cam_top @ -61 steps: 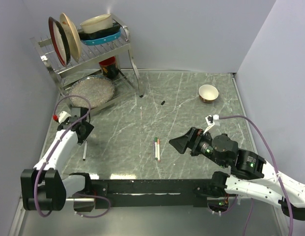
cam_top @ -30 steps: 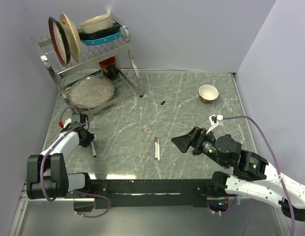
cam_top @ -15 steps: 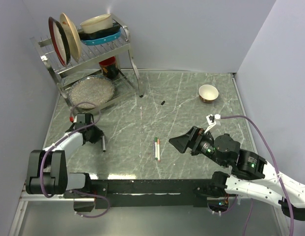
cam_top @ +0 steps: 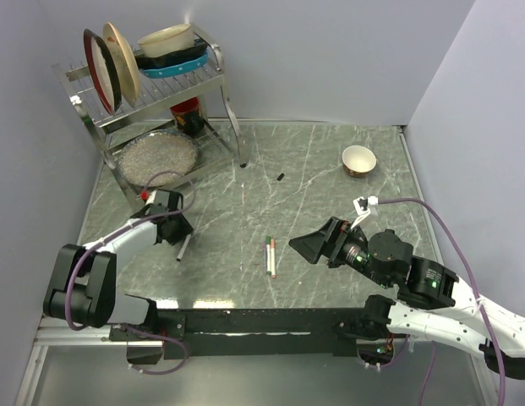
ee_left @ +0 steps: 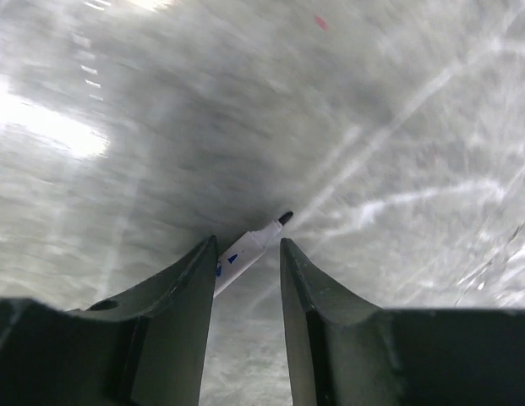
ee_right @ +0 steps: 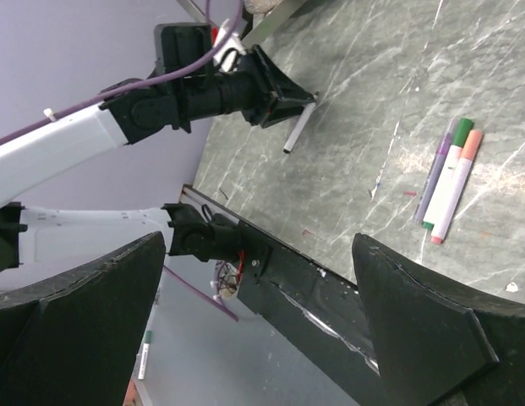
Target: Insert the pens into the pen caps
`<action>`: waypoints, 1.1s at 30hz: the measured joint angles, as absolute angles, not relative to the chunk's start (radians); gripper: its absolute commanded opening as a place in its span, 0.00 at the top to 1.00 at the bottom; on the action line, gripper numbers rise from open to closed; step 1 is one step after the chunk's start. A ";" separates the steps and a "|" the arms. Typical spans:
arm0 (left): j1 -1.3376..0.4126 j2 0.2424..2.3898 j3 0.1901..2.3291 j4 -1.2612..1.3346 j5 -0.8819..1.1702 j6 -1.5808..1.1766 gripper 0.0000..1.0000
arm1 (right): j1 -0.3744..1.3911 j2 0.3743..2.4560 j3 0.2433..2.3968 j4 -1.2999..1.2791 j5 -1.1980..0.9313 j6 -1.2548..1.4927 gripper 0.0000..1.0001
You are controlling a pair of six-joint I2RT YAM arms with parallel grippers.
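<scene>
The left gripper (cam_top: pixel 178 234) reaches low over the near-left part of the marble-patterned table (cam_top: pixel 330 194). Its jaws stand partly spread, wider than the uncapped pen (ee_left: pixel 245 249) that lies between them. In the left wrist view the white barrel runs along the inner edge of one finger (ee_left: pixel 188 292). A clear gap separates it from the other finger (ee_left: pixel 306 292), so nothing pinches the pen from both sides. Its dark tip (ee_left: pixel 285 218) pokes out just beyond the fingertips, and the barrel bears a small blue mark. From above, this pen slants out of the gripper toward the near edge and appears to lie on the table. The three capped pens (cam_top: pixel 270 255) lie side by side, touching or nearly so, near the middle of the table. They are well apart from both grippers, one purple, one with a green end and the other with a red-orange end, both coloured ends pointing far. A black pen cap (cam_top: pixel 281 177) lies alone farther back, beyond the three. The right gripper (cam_top: pixel 305 246) hovers just right of the three pens with its jaws spread wide, holding nothing. A dish rack (cam_top: pixel 199 80) loaded with plates and bowls stands at the far left. A small bowl (cam_top: pixel 345 157) sits at the far right.
</scene>
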State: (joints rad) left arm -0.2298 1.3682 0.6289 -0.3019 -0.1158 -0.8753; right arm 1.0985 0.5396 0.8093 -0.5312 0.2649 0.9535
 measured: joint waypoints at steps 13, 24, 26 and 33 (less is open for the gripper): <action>-0.470 1.533 0.791 -0.446 -0.356 -0.815 0.77 | 1.098 0.490 0.809 -0.528 0.265 0.969 0.00; -0.515 1.580 0.840 -0.494 -0.410 -0.825 0.83 | 1.098 0.437 0.809 -0.540 0.279 0.976 0.00; -0.515 1.580 0.840 -0.495 -0.411 -0.829 0.83 | 1.098 0.434 0.809 -0.540 0.281 0.976 0.00; -0.516 1.560 0.813 -0.469 -0.410 -0.834 0.68 | 1.098 0.433 0.808 -0.540 0.284 0.976 0.00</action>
State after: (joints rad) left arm -0.5156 1.5604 0.8131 -0.4694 -0.4095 -0.8345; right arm 1.0985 0.4332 0.8078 -0.5396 0.2836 0.9764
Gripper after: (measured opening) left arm 0.227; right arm 0.999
